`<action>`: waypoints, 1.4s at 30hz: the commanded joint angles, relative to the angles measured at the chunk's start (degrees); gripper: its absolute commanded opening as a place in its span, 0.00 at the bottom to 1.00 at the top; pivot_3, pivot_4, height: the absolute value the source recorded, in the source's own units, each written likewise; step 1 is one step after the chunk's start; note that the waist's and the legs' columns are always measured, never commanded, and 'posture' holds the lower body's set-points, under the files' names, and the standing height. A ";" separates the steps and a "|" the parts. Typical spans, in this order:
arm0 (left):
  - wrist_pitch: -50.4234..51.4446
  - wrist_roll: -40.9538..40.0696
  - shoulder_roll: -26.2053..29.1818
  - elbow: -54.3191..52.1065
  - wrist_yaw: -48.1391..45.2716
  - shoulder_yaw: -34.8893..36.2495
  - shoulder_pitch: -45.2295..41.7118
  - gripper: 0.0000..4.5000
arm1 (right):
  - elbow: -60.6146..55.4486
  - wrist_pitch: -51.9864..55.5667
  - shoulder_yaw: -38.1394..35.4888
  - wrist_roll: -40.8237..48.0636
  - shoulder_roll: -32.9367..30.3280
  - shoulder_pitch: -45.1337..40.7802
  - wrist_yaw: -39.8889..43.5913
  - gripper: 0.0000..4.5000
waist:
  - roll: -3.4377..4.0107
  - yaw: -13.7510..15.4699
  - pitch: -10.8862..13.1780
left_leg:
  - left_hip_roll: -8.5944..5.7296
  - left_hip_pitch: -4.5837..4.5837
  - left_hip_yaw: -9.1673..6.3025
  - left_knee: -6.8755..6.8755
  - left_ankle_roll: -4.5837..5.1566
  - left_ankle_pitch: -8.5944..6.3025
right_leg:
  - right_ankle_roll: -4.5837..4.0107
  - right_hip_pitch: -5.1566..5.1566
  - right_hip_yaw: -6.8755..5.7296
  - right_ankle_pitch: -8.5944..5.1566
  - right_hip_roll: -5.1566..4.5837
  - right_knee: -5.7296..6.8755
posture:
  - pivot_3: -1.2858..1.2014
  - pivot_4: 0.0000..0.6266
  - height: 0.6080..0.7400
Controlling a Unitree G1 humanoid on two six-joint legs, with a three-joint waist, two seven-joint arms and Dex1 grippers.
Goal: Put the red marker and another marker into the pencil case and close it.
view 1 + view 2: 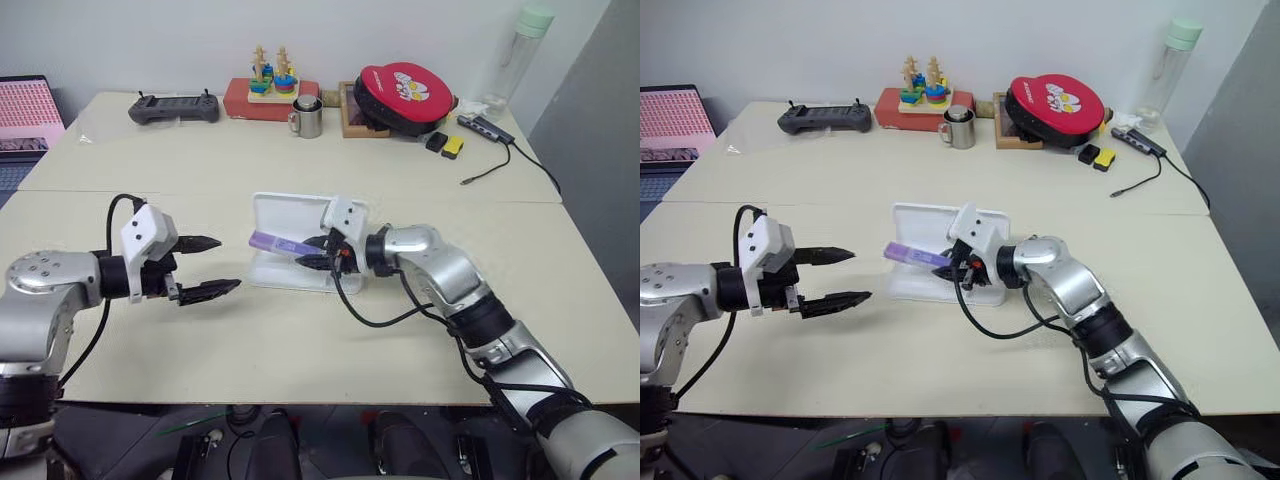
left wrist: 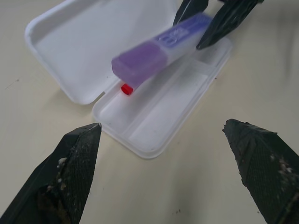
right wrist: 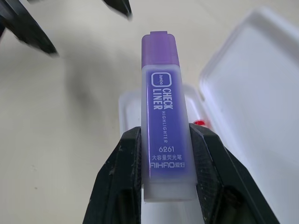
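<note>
We have the right gripper (image 1: pixel 322 252) clamped on the purple marker (image 1: pixel 279 244), holding it above the open pencil case (image 1: pixel 290 222), which lies mid-table. The red marker (image 2: pixel 126 88) already lies in the tray; we see just its red end peeking out beneath the purple one. Our left gripper (image 1: pixel 208 267) hangs empty at about nine o'clock from the case, jaws spread wide. If we let go while the marker points across the tray, it could straddle a divider or the rim and block the lid.
</note>
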 commanded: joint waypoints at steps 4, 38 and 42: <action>2.84 -2.65 1.38 -6.19 2.65 4.28 2.59 1.00 | 8.10 -6.22 0.20 -3.99 3.20 -3.87 2.15 0.24 | 0.00 0.50 0.00 | 0.00 -0.01 0.00 -0.02 0.00 0.00 | -0.02 -0.02 0.00 -0.01 0.02 0.01 | 0.52 0.24 1.00; 2.30 -3.63 -12.20 -7.25 7.84 -11.15 -11.61 1.00 | -24.35 4.06 -26.17 12.87 -1.03 10.19 -3.44 1.00 | -0.07 2.04 -0.05 | -0.04 -0.04 -0.02 -0.05 -0.01 -0.01 | -0.02 0.08 -0.03 0.01 0.00 -0.06 | 0.52 0.24 1.00; 0.81 -2.55 -18.06 -4.77 10.01 -13.92 -16.27 1.00 | -25.26 6.55 -34.93 9.70 -2.74 16.72 -17.31 1.00 | -0.14 2.37 -0.09 | -0.07 -0.03 -0.09 0.06 -0.01 -0.01 | 0.00 0.21 -0.07 0.02 -0.02 -0.07 | 0.52 0.24 1.00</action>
